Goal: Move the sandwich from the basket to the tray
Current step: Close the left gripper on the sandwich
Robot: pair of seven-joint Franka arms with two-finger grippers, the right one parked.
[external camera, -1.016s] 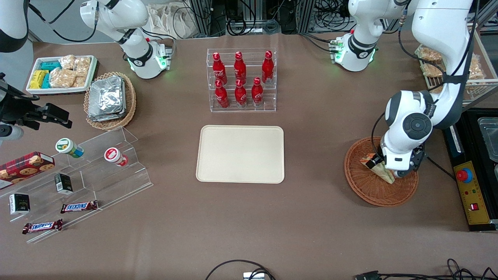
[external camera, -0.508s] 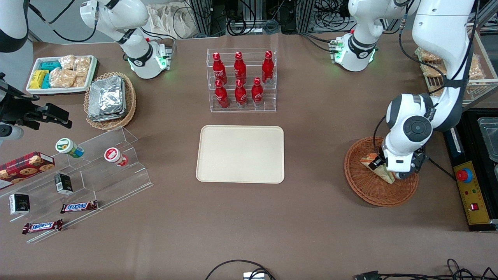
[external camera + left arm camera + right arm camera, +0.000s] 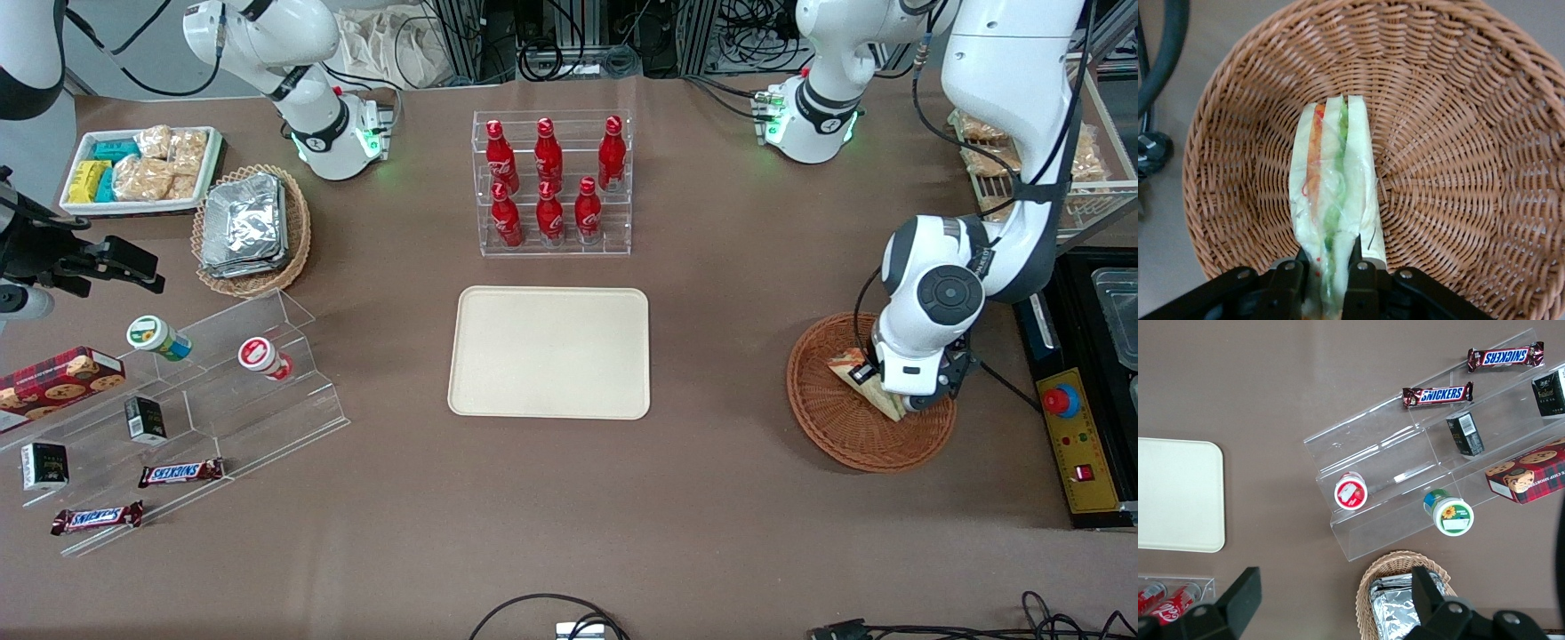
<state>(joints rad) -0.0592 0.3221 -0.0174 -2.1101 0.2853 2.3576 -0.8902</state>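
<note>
The sandwich (image 3: 1335, 173), a wedge of white bread with orange and green layers in clear wrap, lies lengthwise in the reddish-brown wicker basket (image 3: 1451, 133). My left gripper (image 3: 1328, 257) is shut on its narrow end, one black finger on each bread face. From the front, the gripper (image 3: 880, 391) hangs over the basket (image 3: 836, 431) at the working arm's end of the table, and the sandwich (image 3: 855, 373) sticks out beside the wrist. I cannot tell whether it still touches the basket floor. The cream tray (image 3: 549, 351) lies bare at the table's middle.
A clear rack of red bottles (image 3: 551, 187) stands farther from the front camera than the tray. A control box with a red button (image 3: 1062, 402) lies beside the basket. A foil-packet basket (image 3: 252, 227) and an acrylic snack shelf (image 3: 204, 391) sit toward the parked arm's end.
The left wrist has shifted slightly away from the front camera and its fingers have closed on the sandwich. The sandwich's free end moved a little as they closed.
</note>
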